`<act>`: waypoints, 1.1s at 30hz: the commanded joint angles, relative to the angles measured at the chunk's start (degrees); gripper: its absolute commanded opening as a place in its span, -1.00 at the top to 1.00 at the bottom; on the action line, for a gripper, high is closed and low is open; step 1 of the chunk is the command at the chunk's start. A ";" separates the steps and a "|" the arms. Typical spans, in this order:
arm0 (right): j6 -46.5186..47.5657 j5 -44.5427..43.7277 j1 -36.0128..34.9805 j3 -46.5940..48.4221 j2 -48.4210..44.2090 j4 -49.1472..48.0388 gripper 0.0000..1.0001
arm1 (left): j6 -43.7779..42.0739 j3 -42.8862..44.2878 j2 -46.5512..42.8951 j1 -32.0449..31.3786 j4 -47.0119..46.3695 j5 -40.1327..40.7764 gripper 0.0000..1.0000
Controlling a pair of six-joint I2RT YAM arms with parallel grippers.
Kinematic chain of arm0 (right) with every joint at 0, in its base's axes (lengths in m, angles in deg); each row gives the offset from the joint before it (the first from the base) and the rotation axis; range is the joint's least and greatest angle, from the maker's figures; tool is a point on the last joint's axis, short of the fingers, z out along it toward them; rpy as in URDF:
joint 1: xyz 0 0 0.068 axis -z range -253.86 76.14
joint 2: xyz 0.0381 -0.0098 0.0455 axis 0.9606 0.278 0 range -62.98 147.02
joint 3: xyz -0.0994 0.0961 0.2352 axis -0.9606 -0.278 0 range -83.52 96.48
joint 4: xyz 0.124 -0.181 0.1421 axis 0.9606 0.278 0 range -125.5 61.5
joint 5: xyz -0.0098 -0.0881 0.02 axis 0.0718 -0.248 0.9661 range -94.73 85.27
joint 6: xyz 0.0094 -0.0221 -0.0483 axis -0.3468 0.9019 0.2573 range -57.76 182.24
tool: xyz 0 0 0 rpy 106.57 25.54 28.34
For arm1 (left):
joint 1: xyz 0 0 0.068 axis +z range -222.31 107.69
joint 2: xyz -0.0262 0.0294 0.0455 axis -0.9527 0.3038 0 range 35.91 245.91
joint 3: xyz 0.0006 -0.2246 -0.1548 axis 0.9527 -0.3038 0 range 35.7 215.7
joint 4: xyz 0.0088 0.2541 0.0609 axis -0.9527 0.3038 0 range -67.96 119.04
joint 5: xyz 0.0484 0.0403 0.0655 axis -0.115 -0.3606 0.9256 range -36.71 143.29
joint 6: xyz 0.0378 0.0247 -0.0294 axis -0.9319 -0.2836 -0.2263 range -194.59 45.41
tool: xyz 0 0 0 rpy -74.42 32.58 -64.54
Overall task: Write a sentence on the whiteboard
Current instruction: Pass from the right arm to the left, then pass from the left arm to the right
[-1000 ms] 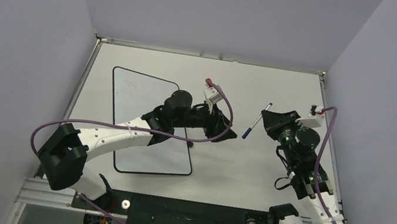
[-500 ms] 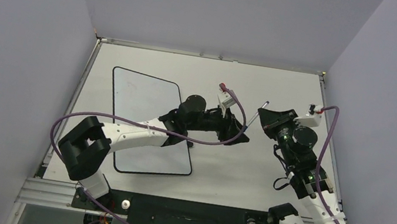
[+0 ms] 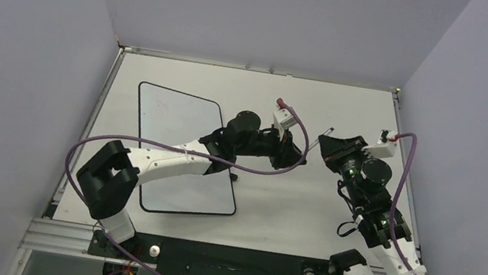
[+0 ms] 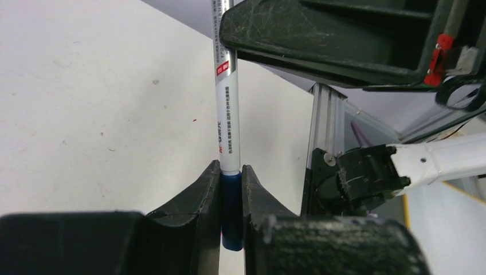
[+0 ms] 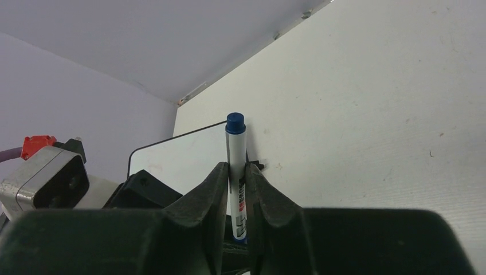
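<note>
The whiteboard lies flat at the table's left-middle, and its white face shows no sentence. Its corner also appears in the right wrist view. My right gripper is shut on the white barrel of a marker, held in the air right of the board. The marker slants down-left toward my left gripper. In the left wrist view my left gripper is shut on the marker's blue cap, with the barrel running up to the right gripper's fingers.
The left arm stretches across the whiteboard's right edge, its purple cable looping over the board. The right arm stands along the table's right side. Grey walls close in the table on three sides. An aluminium rail runs along the near edge.
My left arm has reached right to the marker, and its jaws, open before, have closed on the blue cap. The right gripper has kept hold of the marker, hardly moving.
</note>
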 commanded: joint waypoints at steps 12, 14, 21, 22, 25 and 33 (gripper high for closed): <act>17.03 29.89 3.47 2.77 -3.72 2.11 0.10 | -23.18 10.46 -9.16 2.81 35.07 -17.04 1.00; 17.03 35.23 4.09 2.36 -2.59 0.92 0.10 | -23.60 10.77 -10.40 3.73 36.55 -19.81 1.00; 13.39 47.41 4.59 1.05 0.80 -7.73 0.36 | -27.95 11.93 -12.39 5.36 41.52 -23.97 1.00; 13.04 48.02 4.47 0.78 1.32 -8.37 0.37 | -28.51 12.37 -12.38 5.40 41.92 -24.29 1.00; 10.28 49.34 4.27 -0.13 2.90 -12.63 0.46 | -29.04 12.50 -12.80 5.42 42.13 -23.78 1.00; 6.31 53.20 2.45 -2.88 5.30 -19.04 0.57 | -29.82 13.50 -12.93 5.80 41.68 -23.91 1.00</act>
